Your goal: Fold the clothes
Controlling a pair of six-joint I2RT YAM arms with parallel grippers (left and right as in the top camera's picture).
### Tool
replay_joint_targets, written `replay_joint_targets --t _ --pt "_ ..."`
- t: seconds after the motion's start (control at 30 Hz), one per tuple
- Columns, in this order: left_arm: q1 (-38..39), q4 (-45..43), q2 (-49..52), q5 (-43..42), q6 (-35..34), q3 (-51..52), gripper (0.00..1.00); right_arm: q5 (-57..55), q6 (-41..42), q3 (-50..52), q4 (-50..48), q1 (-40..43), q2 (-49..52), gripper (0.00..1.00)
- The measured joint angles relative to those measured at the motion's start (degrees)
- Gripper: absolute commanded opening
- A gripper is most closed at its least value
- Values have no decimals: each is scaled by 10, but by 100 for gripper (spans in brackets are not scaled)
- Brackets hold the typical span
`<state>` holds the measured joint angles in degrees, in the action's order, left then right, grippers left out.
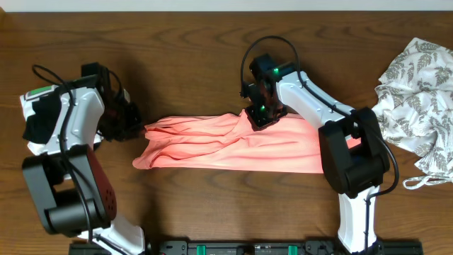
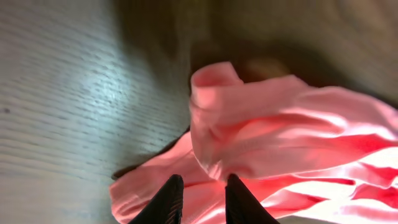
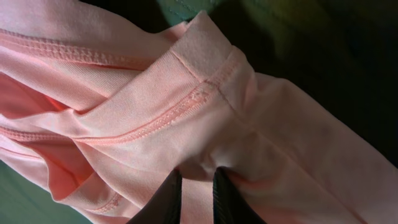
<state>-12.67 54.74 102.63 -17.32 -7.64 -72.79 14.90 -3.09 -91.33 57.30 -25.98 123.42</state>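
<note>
Brown wood-grain table.

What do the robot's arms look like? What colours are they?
Both arms are white tubes with big black joints. The left arm has a green patch and black cables looping over it. The right arm has a black cable loop and tiny green lights. The left end effector and right end effector each have two thin dark fingers.

Sharp, evenly lit overhead; soft-focus left wrist view, pale glare on table; right wrist view dark-cornered
</note>
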Motion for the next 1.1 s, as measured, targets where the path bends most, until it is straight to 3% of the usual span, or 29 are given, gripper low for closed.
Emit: replay_joint_targets --t 0.1,0.23,0.47,0.83,1.1 --pt "0 -29 -35 1 -8 0 24 0 0 0 -2 0 0 17" --pt "0 -86 -79 -12 -39 0 11 0 0 0 -3 0 0 17" --pt "29 -144 -69 -46 -76 -1 11 0 0 0 -3 0 0 17" --pt "69 -80 37 -52 -89 0 11 0 0 0 1 0 0 18" --pt "69 -36 46 11 -89 9 12 -1 0 0 3 0 0 18"
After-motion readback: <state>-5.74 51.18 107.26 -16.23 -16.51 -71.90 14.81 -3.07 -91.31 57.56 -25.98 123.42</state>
